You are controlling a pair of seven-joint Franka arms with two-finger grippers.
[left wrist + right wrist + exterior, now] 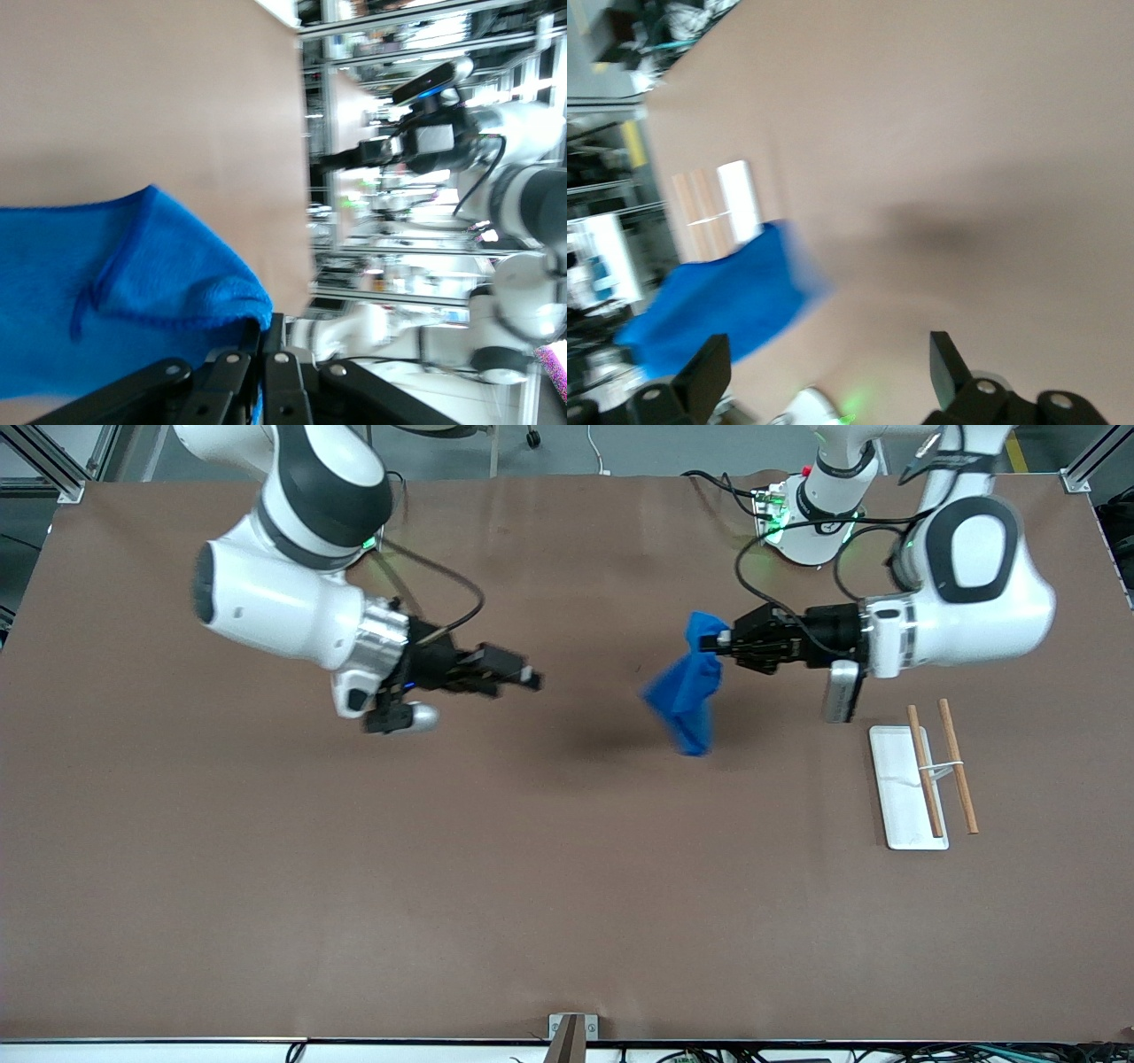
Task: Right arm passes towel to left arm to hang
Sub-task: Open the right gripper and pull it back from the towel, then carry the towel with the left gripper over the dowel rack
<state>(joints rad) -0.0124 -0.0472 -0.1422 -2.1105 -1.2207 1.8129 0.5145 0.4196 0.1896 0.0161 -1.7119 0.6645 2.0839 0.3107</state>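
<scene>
While right gripper (pixel 532 679) gapes, left gripper (pixel 722 640) pinches dangling towel (pixel 687 691).

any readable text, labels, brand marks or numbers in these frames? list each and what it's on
None can be read in any view.
Bright royal-blue soft cloth towel, held up over the table by the left pincer: no tag or print shows.
White rack base plate with two wooden rods: no marking shows.
Right pincer, open over the brown table: no label shows.
Background clutter in the wrist views: too blurred to read.
</scene>
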